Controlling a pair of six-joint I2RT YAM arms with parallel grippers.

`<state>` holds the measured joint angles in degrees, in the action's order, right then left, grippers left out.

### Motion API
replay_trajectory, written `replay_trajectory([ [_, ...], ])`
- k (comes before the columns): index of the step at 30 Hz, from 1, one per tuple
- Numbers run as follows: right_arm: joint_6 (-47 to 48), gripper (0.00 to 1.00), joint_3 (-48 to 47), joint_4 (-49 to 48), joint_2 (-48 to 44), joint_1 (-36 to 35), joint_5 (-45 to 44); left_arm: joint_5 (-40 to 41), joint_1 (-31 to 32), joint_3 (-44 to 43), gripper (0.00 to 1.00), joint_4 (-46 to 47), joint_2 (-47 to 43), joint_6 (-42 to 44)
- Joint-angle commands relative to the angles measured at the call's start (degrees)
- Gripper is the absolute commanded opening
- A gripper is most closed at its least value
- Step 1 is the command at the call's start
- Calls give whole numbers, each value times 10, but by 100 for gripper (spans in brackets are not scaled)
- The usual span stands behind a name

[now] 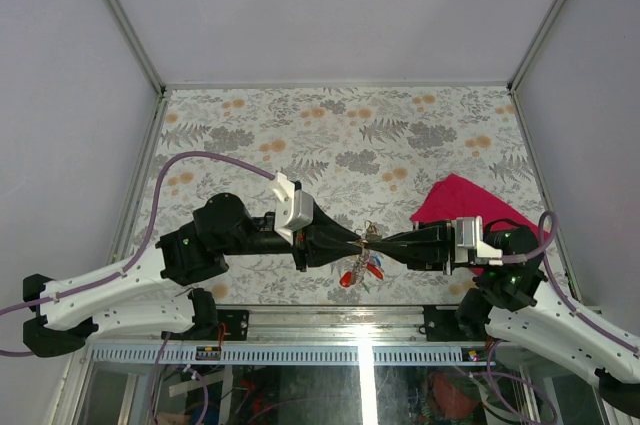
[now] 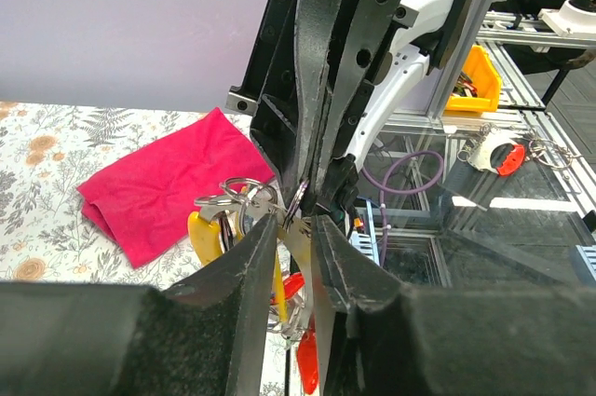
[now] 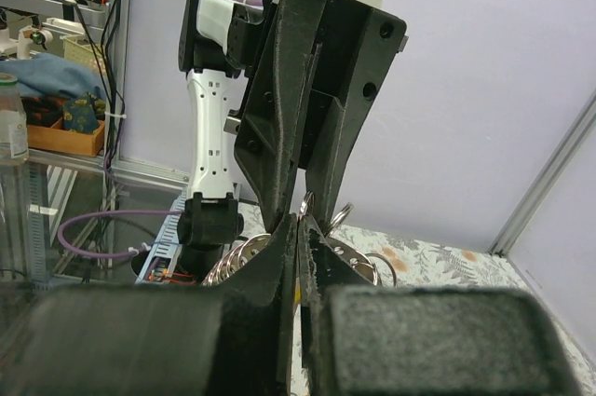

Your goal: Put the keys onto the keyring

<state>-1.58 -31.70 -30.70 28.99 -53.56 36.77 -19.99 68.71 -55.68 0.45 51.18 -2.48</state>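
Note:
My two grippers meet tip to tip above the table's front edge. The right gripper (image 1: 373,242) is shut on the thin silvery keyring (image 3: 308,202), whose arc pokes out past its fingertips. A bunch of rings and keys hangs from it: a yellow head (image 2: 205,236), red heads (image 2: 294,288) and a blue one (image 1: 374,270). The left gripper (image 2: 293,225) is closed narrowly on a silvery key blade (image 2: 300,252) that reaches up to the keyring (image 2: 297,200). In the top view the left gripper (image 1: 357,241) covers that blade.
A magenta cloth (image 1: 455,200) lies crumpled on the flowered table (image 1: 330,135), just behind the right wrist. The metal frame rail (image 1: 330,330) runs along the near edge below the hanging keys. Grey walls enclose the back and both sides.

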Motion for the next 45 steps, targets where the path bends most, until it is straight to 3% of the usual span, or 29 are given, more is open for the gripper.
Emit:
replay_trajectory([
  [1, -7, 0, -29, -55, 1, 0, 4, -7, 3, -15, 21, 33, 2, 6],
  [6, -10, 0, -26, -56, 1, 0, 5, -8, 2, -17, 15, 34, 1, 6],
  [11, -4, 0, -29, -43, -1, 0, 4, -6, 3, -17, 1, 34, -3, 6],
  [17, 13, 4, -31, -6, -10, 0, -11, 0, 3, -36, 0, -6, -4, 11],
  [24, 66, 25, -52, 108, -43, 0, -56, 34, 2, -112, 0, -169, 18, 49],
  [32, 100, 33, -112, 287, -41, 0, -112, 79, 3, -233, 0, -376, 92, 107],
  [40, 117, 35, -95, 299, -31, 0, -116, 141, 3, -361, 0, -554, 186, 149],
  [45, 96, 35, -55, 235, -13, 0, -87, 172, 3, -432, 0, -648, 248, 163],
])
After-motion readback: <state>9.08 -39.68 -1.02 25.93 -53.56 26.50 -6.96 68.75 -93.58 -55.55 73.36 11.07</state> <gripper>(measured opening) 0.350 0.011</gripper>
